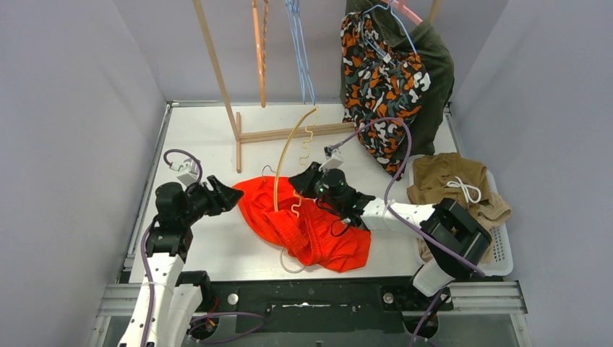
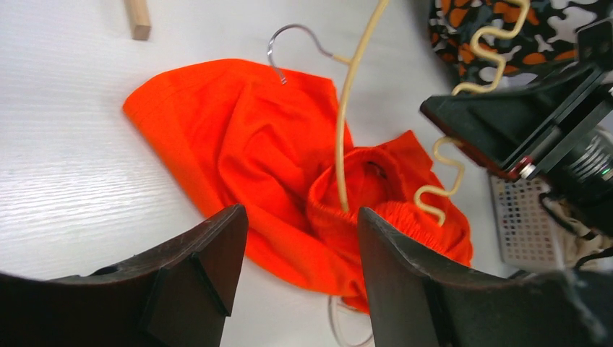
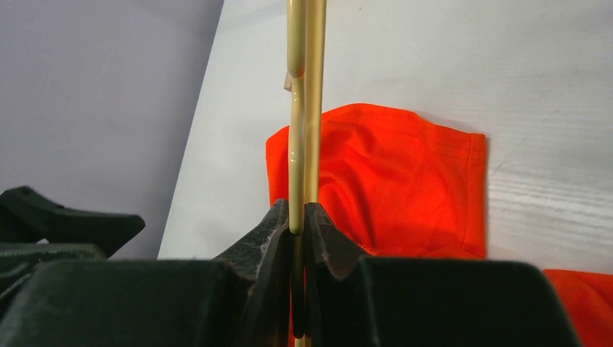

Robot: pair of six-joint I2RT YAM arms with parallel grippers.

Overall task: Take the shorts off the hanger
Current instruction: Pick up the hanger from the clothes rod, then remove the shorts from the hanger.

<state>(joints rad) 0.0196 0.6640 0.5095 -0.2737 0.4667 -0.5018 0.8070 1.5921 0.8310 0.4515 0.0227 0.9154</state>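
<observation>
The bright orange-red shorts [image 1: 303,224] lie crumpled on the white table [image 1: 202,130], still threaded on a tan hanger [image 1: 285,155] that stands up out of them. My right gripper [image 1: 298,182] is shut on the hanger's wire; in the right wrist view the wire [image 3: 303,108] runs up from between the closed jaws of that gripper [image 3: 298,217], with the shorts [image 3: 405,181] behind. My left gripper [image 1: 238,196] is open at the shorts' left edge. In the left wrist view this gripper [image 2: 300,224] frames the shorts [image 2: 238,137] and hanger [image 2: 347,123], holding nothing.
Camouflage shorts [image 1: 379,79] and dark green shorts [image 1: 437,65] hang on a wooden rack [image 1: 238,137] at the back, beside bare orange [image 1: 258,50] and blue [image 1: 300,50] hangers. A white basket [image 1: 499,246] at the right holds brown shorts [image 1: 448,181] with a white drawstring.
</observation>
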